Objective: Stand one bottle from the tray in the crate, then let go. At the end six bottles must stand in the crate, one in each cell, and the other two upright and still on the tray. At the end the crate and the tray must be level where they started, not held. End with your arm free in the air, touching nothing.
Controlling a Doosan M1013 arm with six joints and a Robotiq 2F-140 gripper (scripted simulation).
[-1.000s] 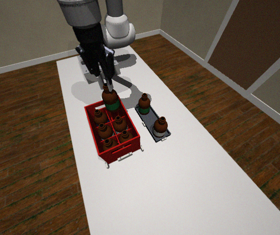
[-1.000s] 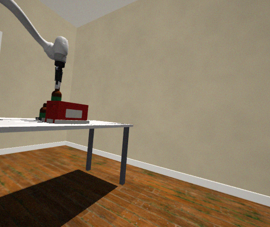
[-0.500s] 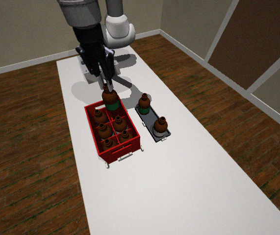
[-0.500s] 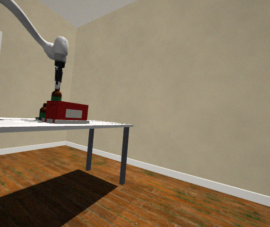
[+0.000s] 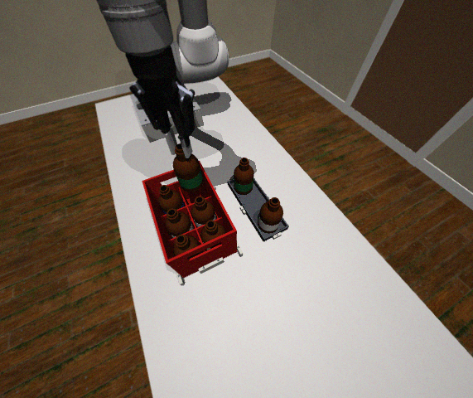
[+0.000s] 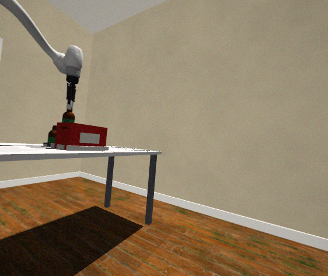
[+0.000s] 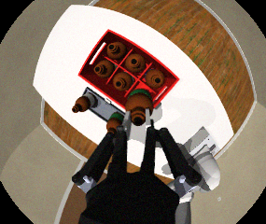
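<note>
My gripper (image 5: pixel 180 148) (image 6: pixel 69 107) (image 7: pixel 138 116) is shut on the neck of a brown bottle with a green band (image 5: pixel 187 171) (image 6: pixel 68 117) (image 7: pixel 139 103). The bottle hangs upright, partly lowered into the far right cell of the red crate (image 5: pixel 202 257) (image 6: pixel 80 135) (image 7: pixel 94 62). Its green band still shows above the crate rim. Several brown bottles stand in the other cells, two of them (image 5: pixel 202 209) in the middle row. The dark tray (image 5: pixel 251 215) (image 7: pixel 97 103) right of the crate holds two upright bottles: a green-banded one (image 5: pixel 243 175) and a white-banded one (image 5: pixel 270 212).
The crate and tray sit level on a long white table (image 5: pixel 270 321) (image 6: pixel 15 151). The arm's base plate (image 5: pixel 148 126) is at the far end of the table. A wooden floor surrounds the table.
</note>
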